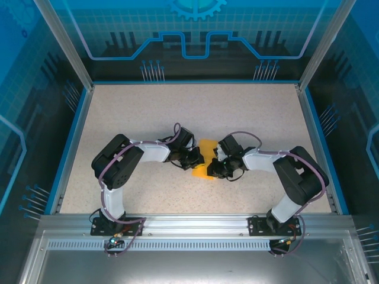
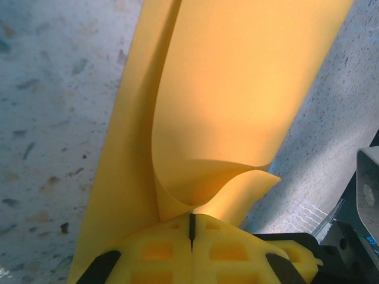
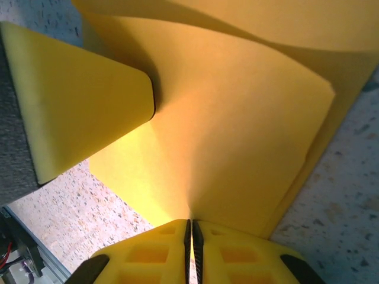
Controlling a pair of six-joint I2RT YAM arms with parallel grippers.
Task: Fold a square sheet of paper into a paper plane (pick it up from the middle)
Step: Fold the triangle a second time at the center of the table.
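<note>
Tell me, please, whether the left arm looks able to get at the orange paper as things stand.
Probably yes: the left hand is shut on the paper, nothing stands between them, and the right hand is part open at the sheet's other side.

The orange-yellow sheet of paper (image 1: 206, 151) is sitting near the middle of the table (image 1: 249, 112), partly folded. Its layers are curling and bowing apart.

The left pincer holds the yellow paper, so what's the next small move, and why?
Probably press the square sheet of paper flat against the table to set the fold: left pincer is shut on it, right pincer is part open, and its layers bow apart, uncreased.
</note>
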